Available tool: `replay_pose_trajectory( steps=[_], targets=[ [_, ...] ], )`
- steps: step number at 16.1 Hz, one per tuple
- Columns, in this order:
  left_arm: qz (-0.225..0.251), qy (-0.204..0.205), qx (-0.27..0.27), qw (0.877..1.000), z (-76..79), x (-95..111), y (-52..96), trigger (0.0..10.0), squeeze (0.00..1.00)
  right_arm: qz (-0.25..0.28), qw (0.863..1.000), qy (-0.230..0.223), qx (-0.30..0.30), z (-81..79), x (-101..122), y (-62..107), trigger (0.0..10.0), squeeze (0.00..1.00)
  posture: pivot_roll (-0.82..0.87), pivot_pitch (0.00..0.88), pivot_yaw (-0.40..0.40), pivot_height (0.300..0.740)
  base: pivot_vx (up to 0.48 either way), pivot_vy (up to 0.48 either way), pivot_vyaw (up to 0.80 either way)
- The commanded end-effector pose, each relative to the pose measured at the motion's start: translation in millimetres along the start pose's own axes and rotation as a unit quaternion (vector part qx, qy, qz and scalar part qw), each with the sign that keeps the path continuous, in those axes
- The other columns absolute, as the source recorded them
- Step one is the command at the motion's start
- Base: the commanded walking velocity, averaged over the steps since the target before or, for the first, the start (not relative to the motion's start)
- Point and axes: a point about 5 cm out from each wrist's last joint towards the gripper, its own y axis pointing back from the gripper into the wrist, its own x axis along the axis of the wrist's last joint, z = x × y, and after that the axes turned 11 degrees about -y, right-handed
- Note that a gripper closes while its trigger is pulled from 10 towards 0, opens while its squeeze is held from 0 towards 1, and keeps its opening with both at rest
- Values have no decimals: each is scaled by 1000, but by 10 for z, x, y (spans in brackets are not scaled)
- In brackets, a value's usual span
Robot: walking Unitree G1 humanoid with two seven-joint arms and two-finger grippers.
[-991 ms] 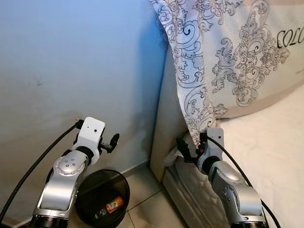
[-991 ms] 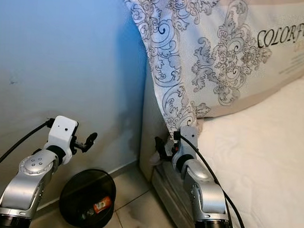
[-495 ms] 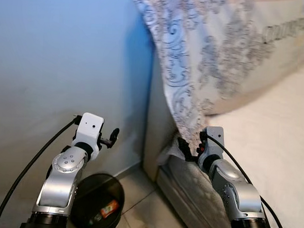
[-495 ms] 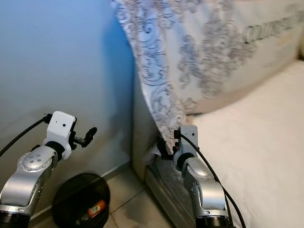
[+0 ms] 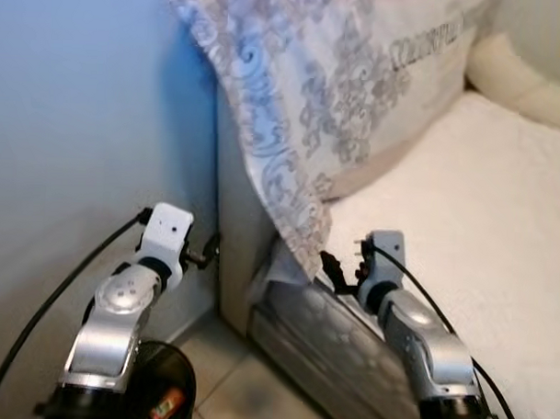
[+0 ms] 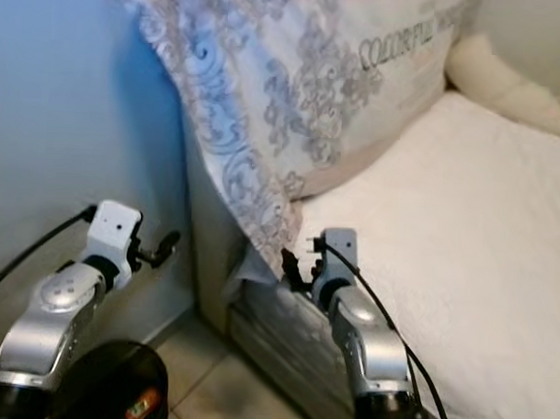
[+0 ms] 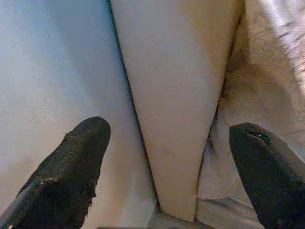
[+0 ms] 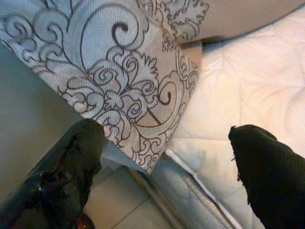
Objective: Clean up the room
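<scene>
Bin point(image 5: 158, 398) slides from the middle of the floor patch down to the seven o'clock corner of the head views, half cut by the frame edge, while the bed point(image 5: 482, 207) swings in to fill three o'clock and a cream cushion point(image 6: 505, 84) appears at one o'clock. That whole-picture shift says the camera is turning toward the bed, not that anything on the floor has moved. Patterned pillow point(image 5: 311, 109) leans against the headboard, its corner hanging over the mattress edge at six o'clock. Right claw point(image 5: 340, 271) hovers just beside that corner, fingers wide and holding nothing. Left claw point(image 5: 205, 253) hangs near the blue wall point(image 5: 71, 119) at nine o'clock, also spread wide and empty. Judging by this, the bin errand looks finished and tidying the bed comes next.
</scene>
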Motion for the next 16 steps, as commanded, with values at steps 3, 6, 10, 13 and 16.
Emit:
replay_pose_trajectory(
  steps=[3, 6, 10, 13, 16],
  targets=[
    [13, -3, -20, 1000, 88, 48, -7, 10000, 0, 2, 1000, 4, -21, 131, 5, 24, 10000, 0, 98, 0, -18, 740, 0, -399, -788],
    [13, -4, -22, 1000, 91, 45, -6, 10000, 0, 2, 1000, 5, -20, 126, 7, 14, 10000, 0, 96, 0, -15, 740, 0, -400, -788],
    [13, -4, -23, 1000, 99, 49, -13, 10000, 0, 3, 1000, 9, -21, 138, 13, 7, 10000, 0, 95, 0, -15, 740, 0, -400, -788],
    [14, -5, -21, 1000, 88, 61, -24, 10000, 0, 4, 1000, 9, -23, 148, 14, 5, 10000, 0, 96, 0, -16, 740, 0, -402, -788],
    [12, -4, -15, 1000, 54, 59, -40, 10000, 0, 7, 999, 15, -27, 150, 19, 0, 10000, 0, 92, 0, -13, 740, 0, -400, -788]
  ],
)
